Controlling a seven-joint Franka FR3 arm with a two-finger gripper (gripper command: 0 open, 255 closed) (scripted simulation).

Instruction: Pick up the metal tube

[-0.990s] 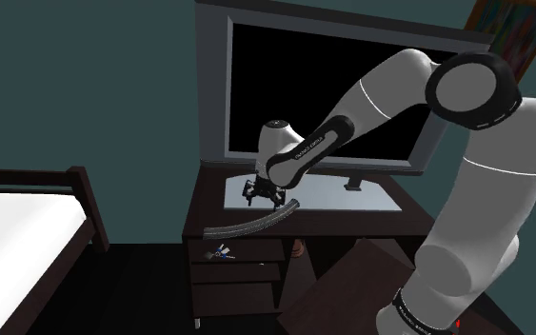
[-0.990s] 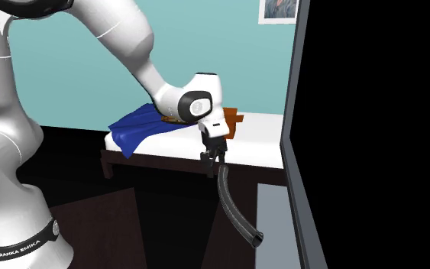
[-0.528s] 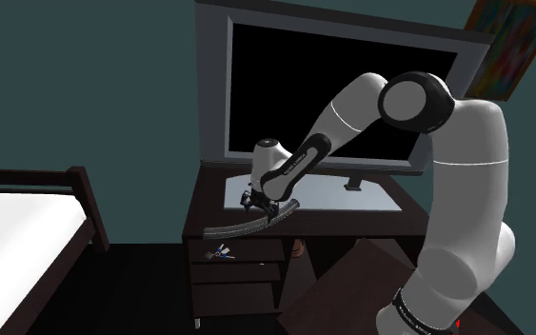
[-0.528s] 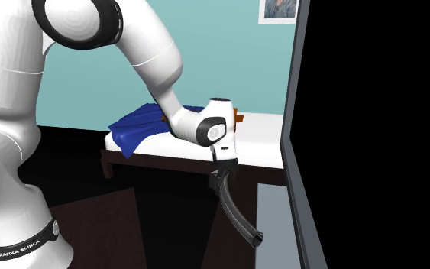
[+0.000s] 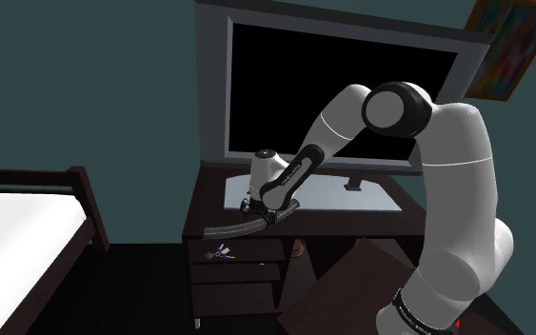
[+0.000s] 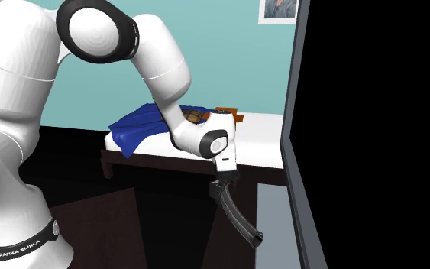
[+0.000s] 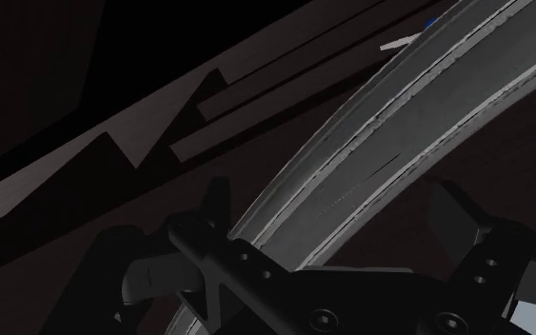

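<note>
The metal tube (image 5: 229,228) is a long, curved dark grey pipe lying along the front edge of a dark TV stand (image 5: 208,195). In the second exterior view the tube (image 6: 240,222) runs down from the hand toward the camera. My gripper (image 5: 264,217) is lowered onto the tube's end nearer the stand's middle. From the wrist, the ribbed tube (image 7: 370,162) passes between the two black fingers (image 7: 210,221). The gripper (image 7: 332,224) straddles it open, one finger at its edge, the other with a small gap.
A large TV (image 5: 332,95) on a grey base (image 5: 323,195) stands right behind the tube. Below, an open drawer (image 5: 232,253) holds small blue items. A bed (image 5: 18,247) is at the shoulder view's left, and a brown box (image 5: 361,276) sits near my stand.
My arm has folded and the hand has come down from above the tube until its fingers sit on either side of it. The tube has not moved.
</note>
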